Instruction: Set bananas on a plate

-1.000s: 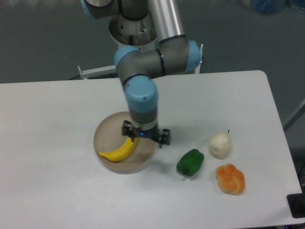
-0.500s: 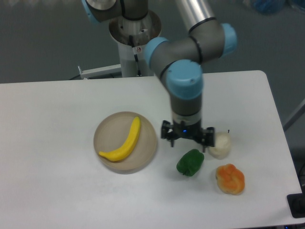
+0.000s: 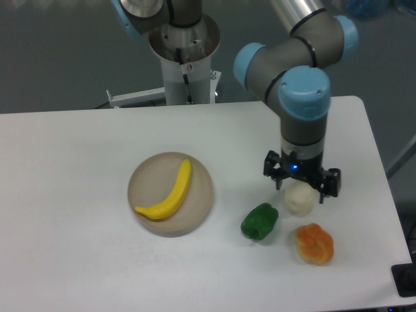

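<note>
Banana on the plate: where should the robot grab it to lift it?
Probably the banana's thick middle, from straight above, fingers across its narrow width. It lies flat on the plate, curving from upper right to lower left, so the middle should balance and the tapered ends might slip.

The gripper (image 3: 301,184) has swung right across the worktop: a second ago it sat low over the plate (image 3: 198,208), at the upper end of the banana (image 3: 170,194); half a second ago it hung between the plate and the pale fruit (image 3: 299,198), just above the green pepper (image 3: 259,221). Now it hovers right over that pale fruit, hiding its top. The banana is out from under the gripper and lies alone on the plate, well off to the gripper's left in the picture. The arm's elbow has swept right with it.
</note>
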Motion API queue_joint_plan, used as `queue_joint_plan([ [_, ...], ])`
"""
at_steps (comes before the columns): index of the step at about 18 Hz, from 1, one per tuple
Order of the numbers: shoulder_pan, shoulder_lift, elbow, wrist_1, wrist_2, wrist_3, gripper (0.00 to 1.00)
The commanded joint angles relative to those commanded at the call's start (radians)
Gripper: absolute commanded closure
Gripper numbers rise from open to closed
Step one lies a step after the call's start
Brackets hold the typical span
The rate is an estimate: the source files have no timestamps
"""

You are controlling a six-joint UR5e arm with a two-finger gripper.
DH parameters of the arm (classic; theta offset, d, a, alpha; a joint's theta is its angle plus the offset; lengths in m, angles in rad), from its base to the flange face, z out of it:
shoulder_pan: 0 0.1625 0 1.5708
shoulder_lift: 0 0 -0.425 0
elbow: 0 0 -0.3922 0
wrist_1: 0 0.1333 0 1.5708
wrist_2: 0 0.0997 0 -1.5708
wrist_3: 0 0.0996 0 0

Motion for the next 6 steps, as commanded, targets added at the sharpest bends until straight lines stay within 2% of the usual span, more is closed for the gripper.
queue_joint_plan([
  [6, 0.0, -0.006, 0.009, 0.003, 0.0, -0.002, 0.0],
])
